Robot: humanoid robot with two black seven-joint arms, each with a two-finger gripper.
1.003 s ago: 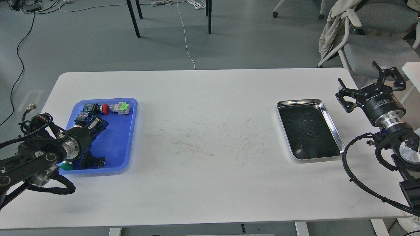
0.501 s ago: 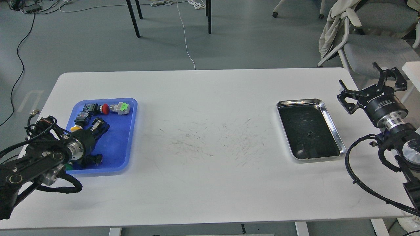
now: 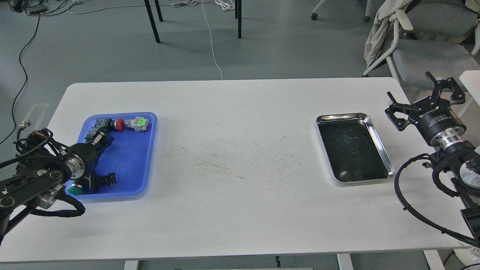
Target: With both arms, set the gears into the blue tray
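Note:
The blue tray [image 3: 127,157] lies at the table's left. My left gripper [image 3: 102,139] hangs over the tray's left half, among dark parts, and its fingers do not show apart. At the right table edge my right gripper [image 3: 420,96] is raised beside the silver tray, open, with nothing between its fingers. A tiny dark speck [image 3: 353,152] on the silver tray's black floor may be one of the gears; it is too small to tell. No gear shows clearly in the blue tray.
The blue tray holds a red-cap button [image 3: 120,124], a grey-and-green connector [image 3: 138,123], a green-cap button [image 3: 75,190] and a black part [image 3: 105,179]. The silver tray [image 3: 345,115] lies at the right. A chair [image 3: 423,56] stands behind the right corner.
My left arm has pulled back to the left, its gripper now over the tray's left edge, and the green-cap button shows again. The right arm has hardly moved.

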